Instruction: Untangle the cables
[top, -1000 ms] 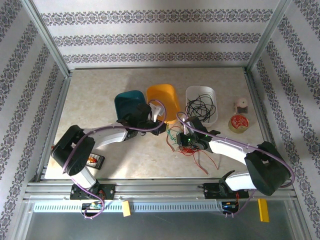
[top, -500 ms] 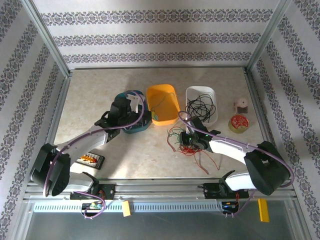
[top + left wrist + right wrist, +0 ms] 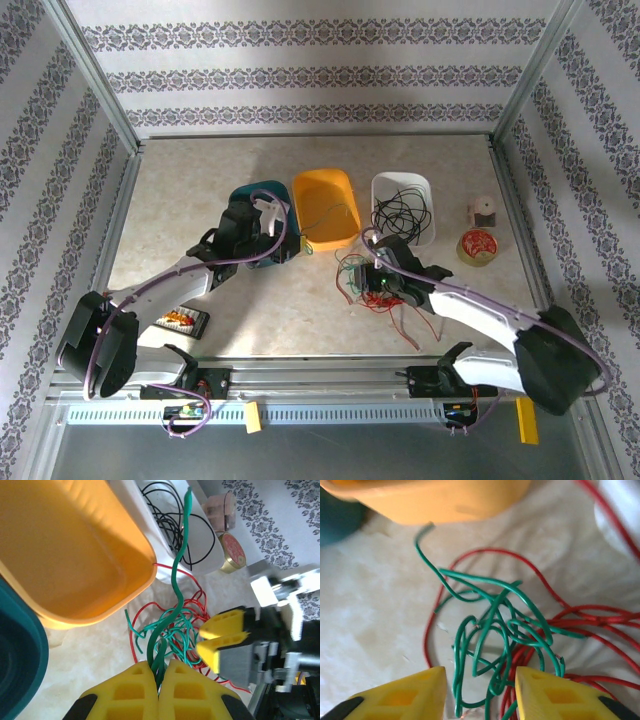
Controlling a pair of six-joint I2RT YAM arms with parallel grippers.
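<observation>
Cables point(image 3: 352, 275) red-green knot on table, just beside orange bin point(image 3: 325, 208) | left gripper point(image 3: 159, 677) clenched on green strand point(image 3: 176, 575); likely taking it to a bin | right gripper point(image 3: 480, 687) jaws parted astride knot; probably to anchor it

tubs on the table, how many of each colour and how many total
teal tub: 1
orange tub: 1
white tub: 1
total: 3
</observation>
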